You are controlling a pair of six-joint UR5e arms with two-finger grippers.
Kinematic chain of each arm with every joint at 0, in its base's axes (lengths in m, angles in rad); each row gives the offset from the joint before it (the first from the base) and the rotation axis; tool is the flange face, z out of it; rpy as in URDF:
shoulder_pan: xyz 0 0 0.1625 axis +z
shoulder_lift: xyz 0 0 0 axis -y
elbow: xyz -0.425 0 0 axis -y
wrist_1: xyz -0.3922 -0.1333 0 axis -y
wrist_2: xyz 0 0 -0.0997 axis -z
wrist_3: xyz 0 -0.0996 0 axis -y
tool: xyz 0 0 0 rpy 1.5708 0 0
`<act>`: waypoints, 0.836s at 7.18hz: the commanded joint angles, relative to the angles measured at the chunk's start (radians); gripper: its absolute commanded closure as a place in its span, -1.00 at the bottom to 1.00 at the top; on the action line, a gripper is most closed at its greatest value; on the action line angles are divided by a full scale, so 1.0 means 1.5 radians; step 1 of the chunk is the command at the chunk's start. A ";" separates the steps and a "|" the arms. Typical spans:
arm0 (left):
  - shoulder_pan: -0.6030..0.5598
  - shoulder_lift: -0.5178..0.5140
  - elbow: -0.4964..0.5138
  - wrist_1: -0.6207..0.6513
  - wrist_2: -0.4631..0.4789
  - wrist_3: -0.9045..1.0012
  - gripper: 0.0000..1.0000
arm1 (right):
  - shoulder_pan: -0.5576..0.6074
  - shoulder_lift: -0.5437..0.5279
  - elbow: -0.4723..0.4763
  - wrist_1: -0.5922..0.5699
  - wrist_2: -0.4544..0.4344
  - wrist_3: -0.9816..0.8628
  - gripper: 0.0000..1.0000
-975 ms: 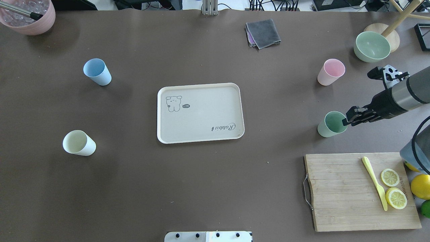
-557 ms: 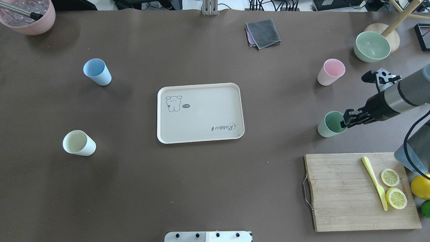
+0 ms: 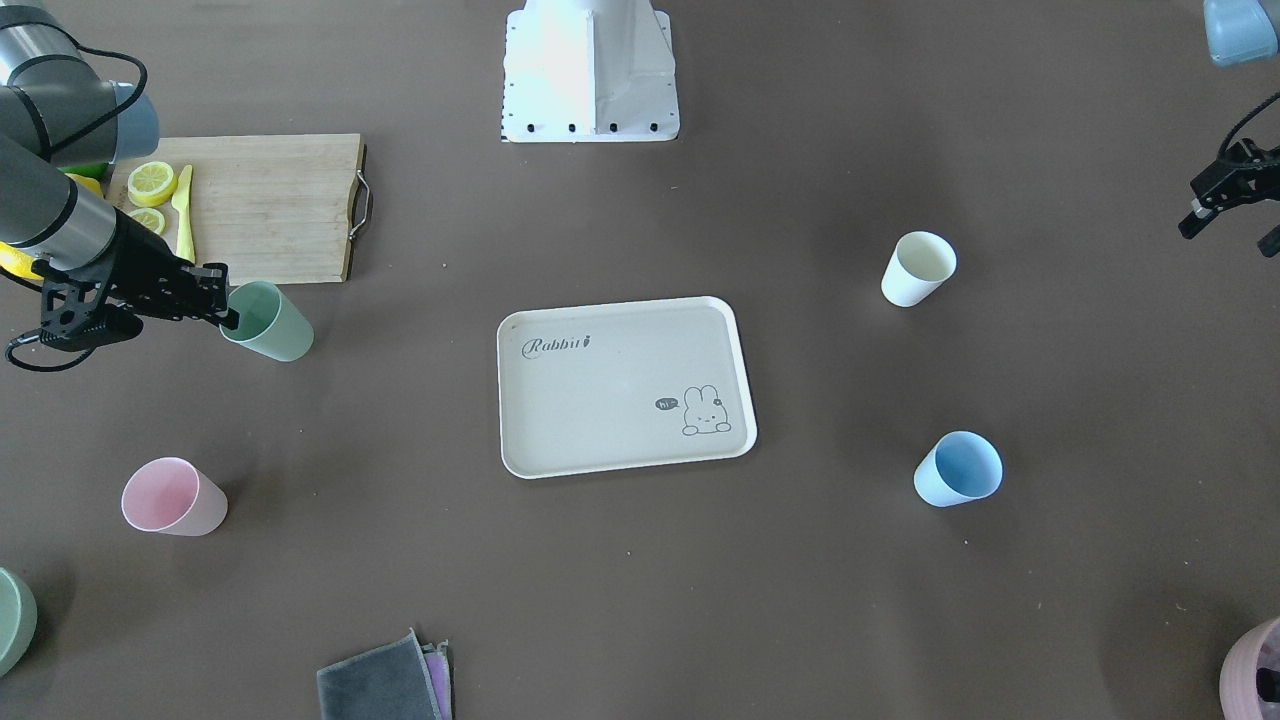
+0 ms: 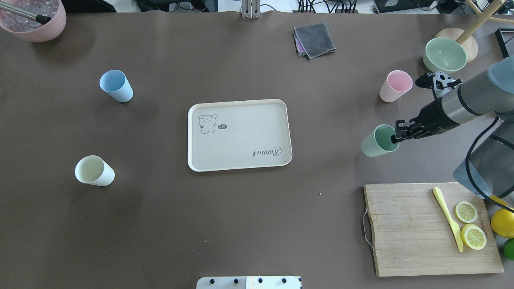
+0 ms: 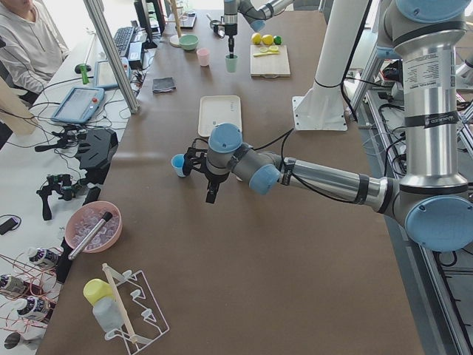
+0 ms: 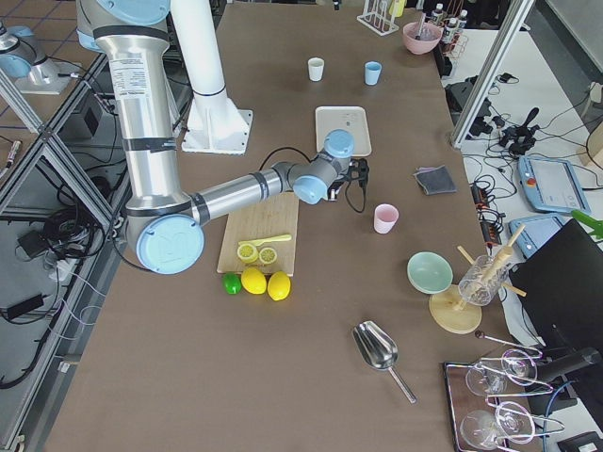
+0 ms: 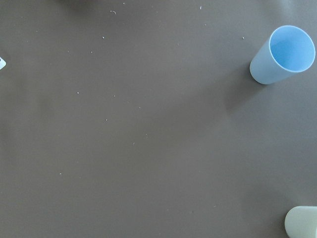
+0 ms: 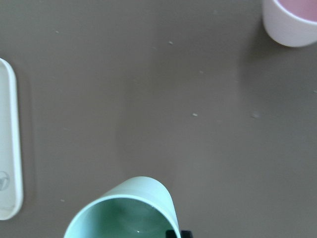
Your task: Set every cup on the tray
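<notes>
My right gripper [image 4: 395, 137] is shut on the rim of the mint green cup [image 4: 373, 145] and holds it a little above the table, right of the tray [image 4: 241, 120]. It also shows in the front view [image 3: 228, 310] with the cup [image 3: 275, 325]. The cream tray with the rabbit drawing holds nothing. The pink cup [image 4: 395, 85] stands far right. The light blue cup [image 4: 116, 85] and the cream white cup [image 4: 94, 170] stand left of the tray. My left gripper [image 3: 1228, 236] hangs open and empty beyond the cream cup, outside the overhead view.
A wooden cutting board [image 4: 405, 228] with lemon slices and a yellow knife lies front right, with whole lemons beside it. A green bowl [image 4: 444, 55] stands behind the pink cup. A grey cloth [image 4: 314, 39] lies at the back. A pink bowl [image 4: 36, 20] sits far back left.
My right gripper has moved left toward the tray with the mint green cup held by its rim. The cup has left its earlier spot. The other cups have not moved.
</notes>
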 commanded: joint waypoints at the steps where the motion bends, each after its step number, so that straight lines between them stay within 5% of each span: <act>1: 0.116 -0.015 -0.053 0.003 0.077 -0.155 -0.96 | -0.070 0.146 -0.004 -0.101 -0.061 0.112 1.00; 4: 0.291 -0.023 -0.052 0.001 0.196 -0.269 -0.95 | -0.146 0.260 -0.077 -0.114 -0.156 0.177 1.00; 6: 0.332 -0.021 -0.048 0.000 0.201 -0.273 -0.91 | -0.158 0.270 -0.093 -0.113 -0.174 0.172 1.00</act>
